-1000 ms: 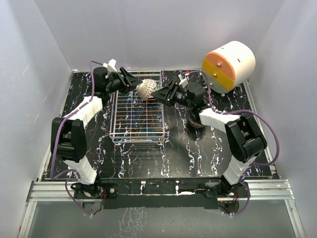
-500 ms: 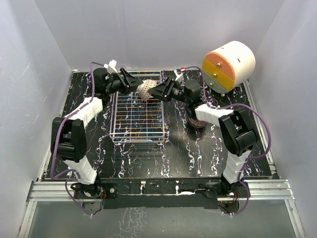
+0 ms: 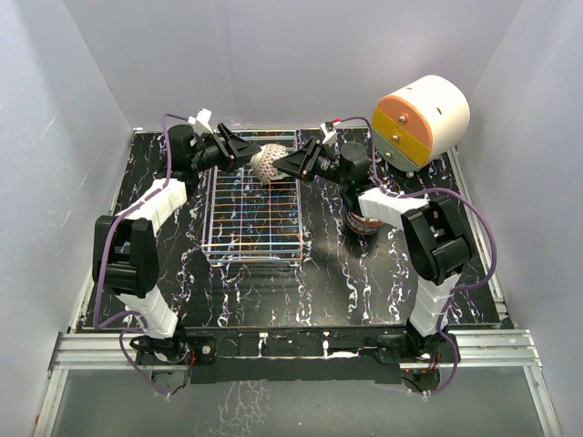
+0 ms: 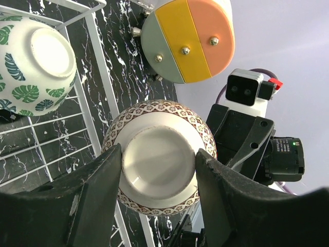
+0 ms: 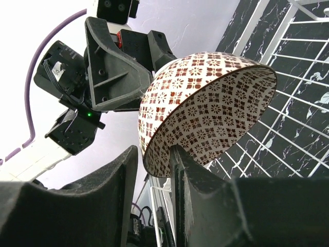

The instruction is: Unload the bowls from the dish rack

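Brown-patterned bowl [image 3: 266,162] hangs on its side between both grippers, over the far end of the dish rack [image 3: 255,238]. Left gripper [image 4: 158,154]: jaws clamp the white foot ring from both sides. Right gripper [image 5: 154,154]: jaws closing on the rim, one finger inside, one outside. Leaf bowl [image 4: 36,62] lies upside down in the rack, off to one side of the left jaws.
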Tool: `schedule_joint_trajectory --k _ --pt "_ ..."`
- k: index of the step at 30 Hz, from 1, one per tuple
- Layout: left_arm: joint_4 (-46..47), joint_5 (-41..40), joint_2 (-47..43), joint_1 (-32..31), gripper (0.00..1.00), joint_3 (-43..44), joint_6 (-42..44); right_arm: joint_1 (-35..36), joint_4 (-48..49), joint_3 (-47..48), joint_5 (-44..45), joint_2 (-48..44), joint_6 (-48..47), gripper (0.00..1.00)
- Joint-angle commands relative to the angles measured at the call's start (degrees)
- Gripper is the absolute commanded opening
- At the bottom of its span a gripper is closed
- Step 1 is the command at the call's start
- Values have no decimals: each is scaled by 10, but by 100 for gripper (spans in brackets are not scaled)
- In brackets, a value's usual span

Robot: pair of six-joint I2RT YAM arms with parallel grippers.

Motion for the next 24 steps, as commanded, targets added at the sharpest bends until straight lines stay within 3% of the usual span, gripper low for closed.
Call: schedule_joint_trajectory --k 1,4,12,18,24 --pt "44 24 -21 5 33 3 -13 -4 57 25 -4 4 -10 32" --pt "45 26 -19 6 33 3 -13 -4 70 25 -7 6 -7 27" --pt "45 35 -11 6 33 7 -16 -3 101 44 -26 22 8 25" --pt "42 39 -6 7 34 9 -17 -3 114 43 -31 24 15 9" --pt "41 36 -7 13 44 6 -19 -4 93 29 -28 -2 -9 8"
